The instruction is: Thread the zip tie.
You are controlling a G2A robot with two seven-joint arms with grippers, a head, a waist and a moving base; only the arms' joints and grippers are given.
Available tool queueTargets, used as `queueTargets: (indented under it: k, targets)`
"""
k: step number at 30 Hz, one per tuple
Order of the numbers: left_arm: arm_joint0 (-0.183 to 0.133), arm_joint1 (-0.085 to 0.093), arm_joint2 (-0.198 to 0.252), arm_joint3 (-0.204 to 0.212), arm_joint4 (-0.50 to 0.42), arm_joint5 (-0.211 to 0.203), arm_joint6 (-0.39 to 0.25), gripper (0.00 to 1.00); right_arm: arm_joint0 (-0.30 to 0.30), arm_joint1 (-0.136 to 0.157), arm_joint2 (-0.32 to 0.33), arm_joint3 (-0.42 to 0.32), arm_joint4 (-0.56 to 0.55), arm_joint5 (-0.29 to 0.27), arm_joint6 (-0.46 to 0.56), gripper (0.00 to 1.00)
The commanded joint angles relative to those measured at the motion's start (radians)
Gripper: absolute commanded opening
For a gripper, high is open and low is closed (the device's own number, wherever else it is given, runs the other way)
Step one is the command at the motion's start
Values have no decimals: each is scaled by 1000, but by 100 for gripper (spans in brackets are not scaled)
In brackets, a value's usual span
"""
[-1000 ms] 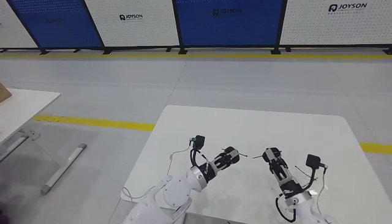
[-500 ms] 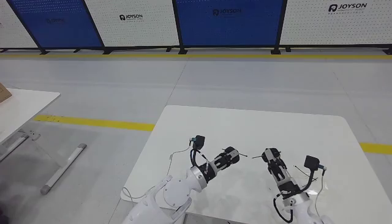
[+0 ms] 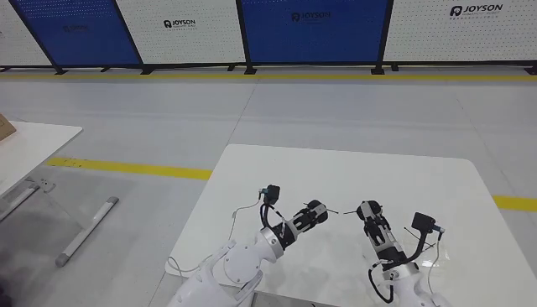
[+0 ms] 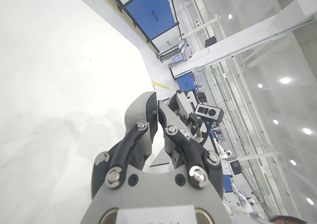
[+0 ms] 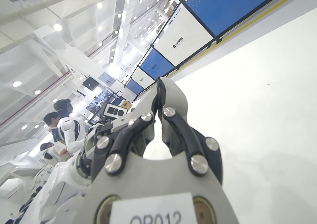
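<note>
Above the near part of the white tabletop [image 3: 352, 169], the left pincer [image 3: 319, 213] and right pincer [image 3: 364, 211] are held closed, tips near each other; short ends of a thin black plastic zip tie [image 3: 334, 213] are seen protruding between them; it is judged light, springy and slippery, best gripped close to each end.

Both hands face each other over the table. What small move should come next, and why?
Probably ease the right hand slightly toward the left hand. Both are shut, each with a thin dark tie end poking toward the other; a small gap shows between the tips. Whether they line up is too small to tell.
</note>
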Motion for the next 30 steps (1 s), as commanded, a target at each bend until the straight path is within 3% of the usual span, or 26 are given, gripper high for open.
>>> queueTargets:
  k: [1, 6, 14, 18, 30]
  targets:
    - [3, 2, -11, -6, -3, 2, -1, 0, 0, 0, 0, 0, 0, 0, 0, 0]
    - [30, 10, -29, -29, 41, 1, -17, 0, 0, 0, 0, 0, 0, 0, 0, 0]
    - [30, 10, -28, -28, 41, 1, -18, 0, 0, 0, 0, 0, 0, 0, 0, 0]
    - [26, 11, -12, -24, 64, 2, -49, 0, 0, 0, 0, 0, 0, 0, 0, 0]
    - [27, 9, -20, -25, 31, -6, -37, 0, -13, -4, 6, 2, 7, -6, 18, 0]
